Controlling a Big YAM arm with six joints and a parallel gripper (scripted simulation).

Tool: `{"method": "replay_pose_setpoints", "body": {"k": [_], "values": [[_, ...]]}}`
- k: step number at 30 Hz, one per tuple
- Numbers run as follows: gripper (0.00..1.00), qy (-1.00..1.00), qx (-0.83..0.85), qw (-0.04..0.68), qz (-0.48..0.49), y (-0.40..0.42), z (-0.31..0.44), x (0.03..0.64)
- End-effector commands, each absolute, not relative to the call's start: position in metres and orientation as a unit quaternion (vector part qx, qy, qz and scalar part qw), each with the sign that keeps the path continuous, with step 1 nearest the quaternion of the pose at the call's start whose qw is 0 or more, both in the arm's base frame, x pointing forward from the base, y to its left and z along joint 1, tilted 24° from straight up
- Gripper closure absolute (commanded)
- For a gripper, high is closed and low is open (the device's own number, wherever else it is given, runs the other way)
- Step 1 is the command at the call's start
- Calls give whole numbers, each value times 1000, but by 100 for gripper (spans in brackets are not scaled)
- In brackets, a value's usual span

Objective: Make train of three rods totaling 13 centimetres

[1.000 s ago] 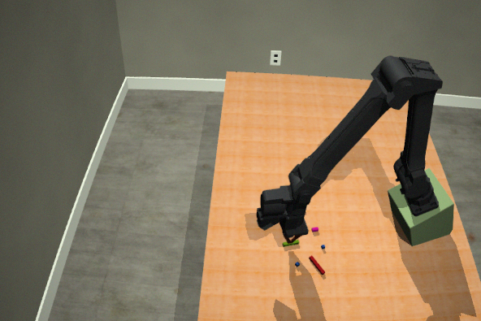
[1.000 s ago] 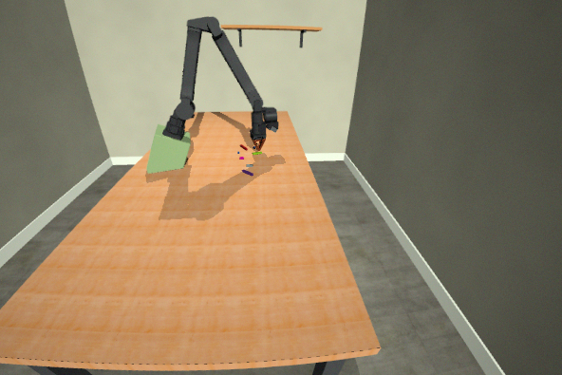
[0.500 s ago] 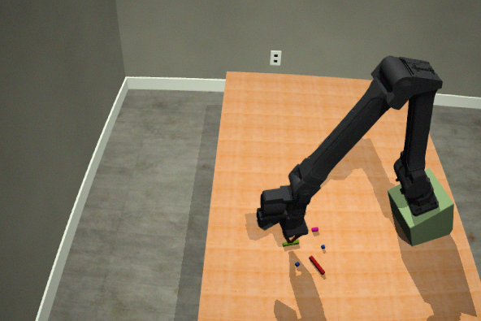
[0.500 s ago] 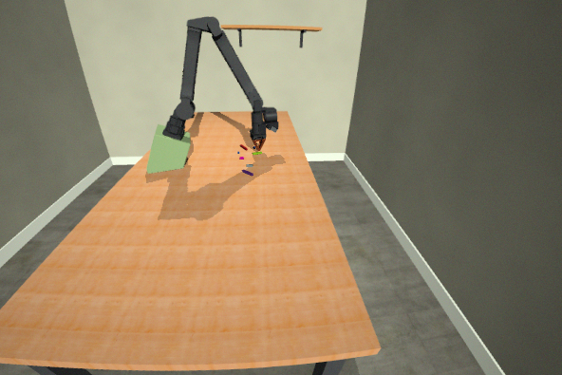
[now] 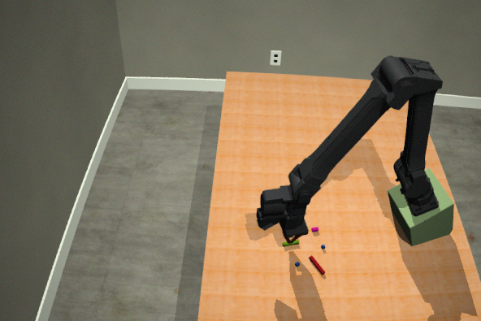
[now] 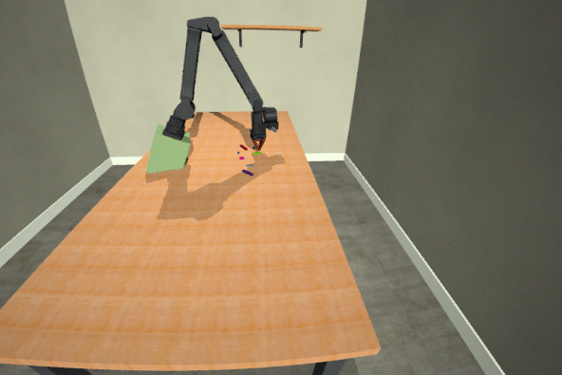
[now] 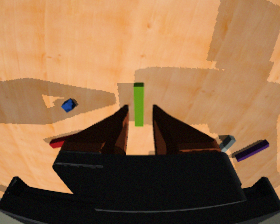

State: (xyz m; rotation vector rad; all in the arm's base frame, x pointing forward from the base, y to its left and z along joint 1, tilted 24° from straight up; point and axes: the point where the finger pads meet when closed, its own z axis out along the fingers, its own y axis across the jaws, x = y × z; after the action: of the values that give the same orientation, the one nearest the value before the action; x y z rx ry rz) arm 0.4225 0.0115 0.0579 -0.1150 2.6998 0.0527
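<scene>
My gripper [image 5: 291, 241] [image 6: 258, 149] [image 7: 140, 110] is open, its fingers partly apart, with the tips low at the lime rod. The lime rod [image 5: 287, 244] [image 6: 256, 154] [image 7: 139, 107] lies between the finger lines with a gap on each side in the wrist view. A red rod [image 5: 317, 265] [image 6: 243, 147] [image 7: 57, 143] lies slanted. One blue rod [image 5: 297, 264] [image 7: 68, 105] lies near the lime rod, another blue rod [image 5: 323, 247] [image 6: 238, 153] near the red one. A magenta rod [image 5: 315, 229] [image 6: 241, 158], a grey rod [image 6: 250, 165] [image 7: 227, 143] and a purple rod [image 6: 248, 173] [image 7: 252, 150] lie apart.
The arm stands on a green block [image 5: 432, 224] [image 6: 167, 155] on the wooden table [image 5: 252, 123] [image 6: 214, 276]. In the top view the arm hides the grey and purple rods. Shadows of the arm fall around the rods.
</scene>
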Motion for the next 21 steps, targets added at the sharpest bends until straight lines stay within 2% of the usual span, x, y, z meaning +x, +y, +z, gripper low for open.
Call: {"method": "replay_pose_setpoints", "body": {"k": [1,16,21], "values": [[77,976,-44,210,20,17,48,420],[77,977,-44,206,20,17,46,415],[77,973,-44,225,20,18,55,414]]}}
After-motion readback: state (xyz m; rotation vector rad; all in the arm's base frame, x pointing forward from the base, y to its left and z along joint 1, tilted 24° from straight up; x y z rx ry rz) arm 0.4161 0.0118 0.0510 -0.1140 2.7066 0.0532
